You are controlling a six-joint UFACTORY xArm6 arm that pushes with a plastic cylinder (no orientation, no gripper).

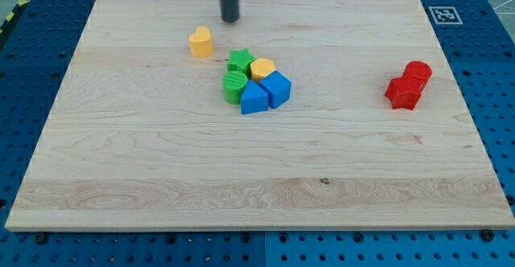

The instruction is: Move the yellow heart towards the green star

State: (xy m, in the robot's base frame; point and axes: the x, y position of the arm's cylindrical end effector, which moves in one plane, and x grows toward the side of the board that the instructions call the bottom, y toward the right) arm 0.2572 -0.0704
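Observation:
The yellow heart [201, 42] lies on the wooden board [161, 162] toward the view's upper left. The green star [239, 60] sits a short way to its lower right, at the top of a tight cluster. My tip [231, 20] is at the view's top, just up and right of the yellow heart and above the green star, touching neither.
The cluster also holds a yellow hexagon [262, 68], a green round block [234, 87] and two blue blocks [254, 99] [276, 88]. Two red blocks [417, 72] [402, 92] stand together at the view's right. A marker tag [444, 14] is at the board's upper right corner.

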